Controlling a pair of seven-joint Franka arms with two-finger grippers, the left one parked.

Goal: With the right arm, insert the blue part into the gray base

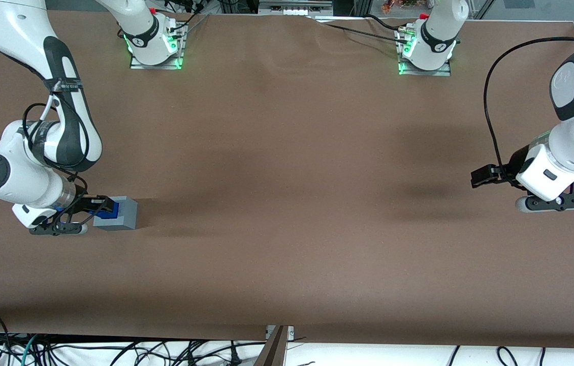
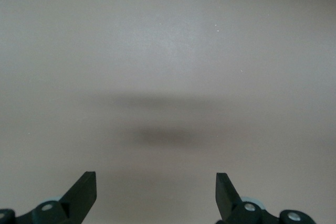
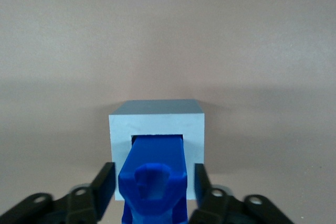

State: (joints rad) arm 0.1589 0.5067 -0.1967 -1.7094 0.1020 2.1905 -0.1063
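Front view, lower left of the frame: your hand (image 1: 95, 207) is open around the blue part (image 1: 106, 211), its end inside the gray base's (image 1: 123, 216) socket; bare brown desk (image 1: 287, 203) surrounds them.

I see the brown table (image 1: 287, 203). At about eight o'clock on it stands the gray base (image 1: 123, 217), with the gripper (image 1: 98, 206) just above it.

blue part (image 3: 155, 182) front end hidden inside gray base (image 3: 157, 121) socket, gripper (image 3: 155, 187) jaws cut off at frame edge
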